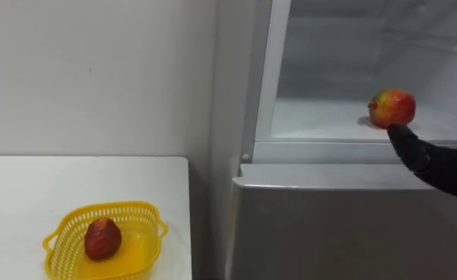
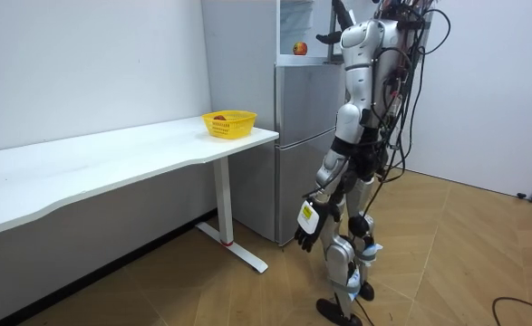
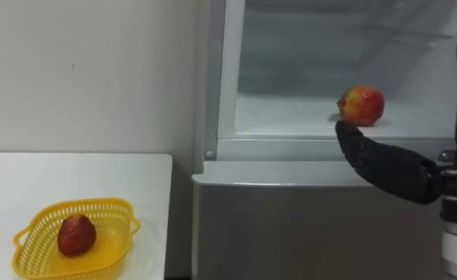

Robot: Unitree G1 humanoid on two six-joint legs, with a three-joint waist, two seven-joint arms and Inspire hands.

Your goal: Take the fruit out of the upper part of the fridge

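Left eye: apple (image 1: 391, 107) sits on the upper fridge shelf (image 1: 321, 123), towards the front. Your right hand (image 1: 416, 152) is just below and in front of it, apple up-left of the palm, not touching that I can see.
Right eye: fingers (image 3: 353, 148) straight, together, holding nothing, angled up at the apple.
Room view: left hand (image 2: 307, 231) hangs by the thigh, grip unclear. Right is far nearer, so use it.

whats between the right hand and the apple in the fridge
Nothing but bare fridge shelf: in the right eye view the right hand reaches toward the apple, fingers straight, a sliver of white shelf between.
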